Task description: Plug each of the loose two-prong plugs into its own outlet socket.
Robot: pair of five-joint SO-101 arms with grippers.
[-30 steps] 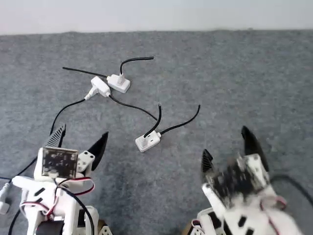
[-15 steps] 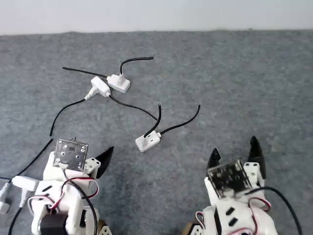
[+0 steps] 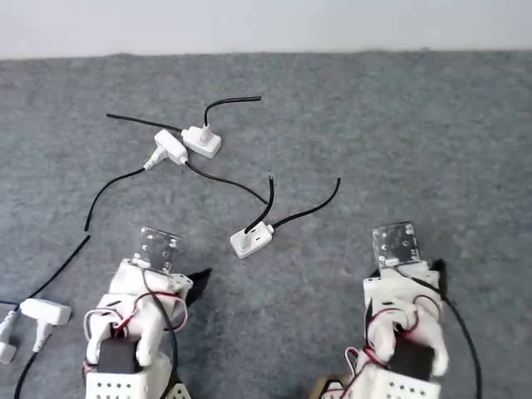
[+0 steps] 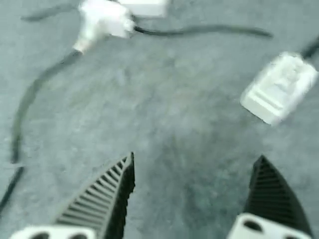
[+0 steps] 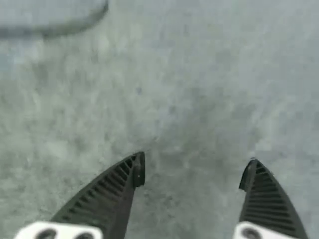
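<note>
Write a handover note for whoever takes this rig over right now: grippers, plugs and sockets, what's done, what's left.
Left gripper: open, empty, low over the grey mat.
Right gripper: open, empty, over bare mat.
Centre socket block: between the arms, with a black-corded plug apparently seated in it.
Far socket block: also looks plugged. A second white socket block lies against it, with its own plug apparently seated.
Other socket blocks: on the mat beside the left arm, with plugs apparently seated in them.
Done: seemingly all the plugs in.
Left: check the far pair.
</note>
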